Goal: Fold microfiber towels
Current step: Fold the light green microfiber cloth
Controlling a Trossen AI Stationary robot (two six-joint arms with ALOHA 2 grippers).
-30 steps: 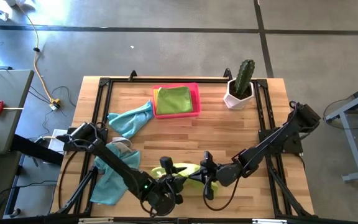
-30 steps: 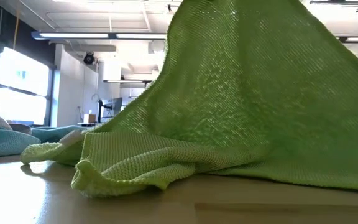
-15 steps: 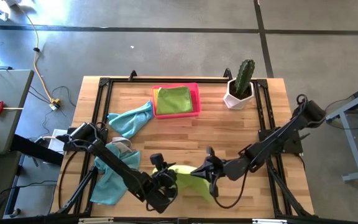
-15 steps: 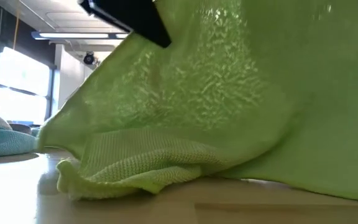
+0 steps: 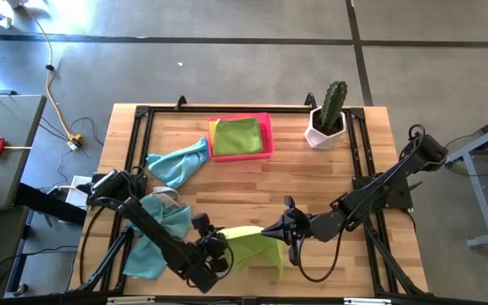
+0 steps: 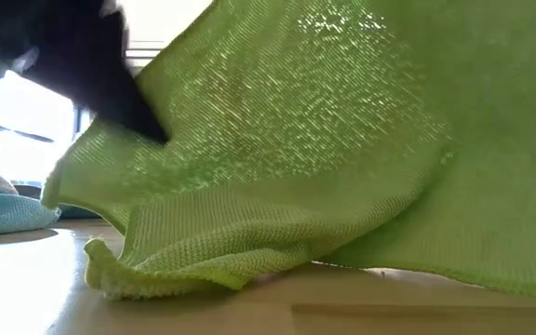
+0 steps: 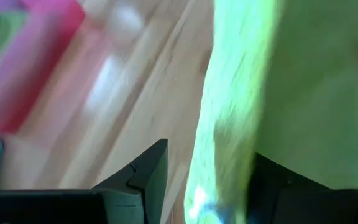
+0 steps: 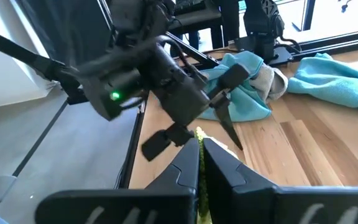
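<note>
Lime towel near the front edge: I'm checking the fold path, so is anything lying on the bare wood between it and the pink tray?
Nothing visible does. Between the lime towel and the pink tray the table shows only bare planks; the teal towel lies off to one side.

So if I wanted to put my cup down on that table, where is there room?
Bare wood lies between the pink tray and the lime green towel, and below the potted cactus. The front is crowded: both grippers and teal-blue towels.

I count five towels: one lime-green (image 5: 252,247), two teal (image 5: 179,161) (image 5: 152,241), one grey (image 5: 163,197), one green (image 5: 237,135). One pink tray (image 5: 265,120). One potted cactus (image 5: 328,116).
</note>
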